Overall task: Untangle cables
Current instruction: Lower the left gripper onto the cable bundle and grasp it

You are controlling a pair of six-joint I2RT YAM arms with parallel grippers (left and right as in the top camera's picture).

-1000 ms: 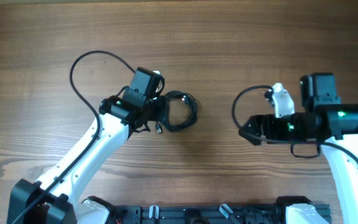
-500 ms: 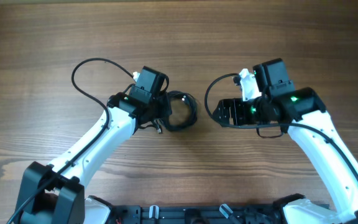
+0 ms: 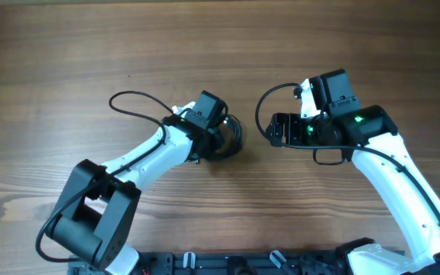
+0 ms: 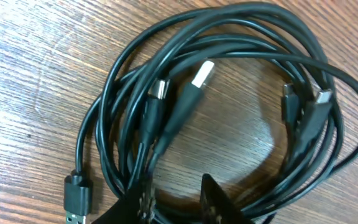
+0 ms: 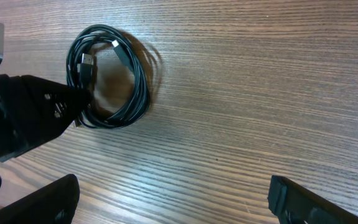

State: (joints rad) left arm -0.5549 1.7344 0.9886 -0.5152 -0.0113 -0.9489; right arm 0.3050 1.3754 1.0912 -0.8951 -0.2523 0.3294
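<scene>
The cables (image 3: 234, 137) are thin black cords wound in one loose coil on the wooden table. In the left wrist view the coil (image 4: 173, 121) fills the frame, with a silver USB plug (image 4: 202, 73) inside it and a black plug (image 4: 75, 200) at the lower left. My left gripper (image 3: 218, 139) sits at the coil's left edge. Its jaws (image 4: 179, 199) are closed to a narrow gap with the coil's near strands between them. My right gripper (image 3: 270, 130) is wide open and empty to the right of the coil, which lies far off in its view (image 5: 140, 93).
The left arm's own thicker black wire (image 3: 136, 103) loops over the table to the left of the coil. In the right wrist view the left arm's black body (image 5: 30, 112) covers the coil's left side. Bare wood (image 5: 241, 93) lies ahead of my right gripper (image 5: 171, 186).
My right gripper has moved left and up toward the coil. My left arm has swung its elbow in while its gripper stayed at the coil, which has stayed in place.
</scene>
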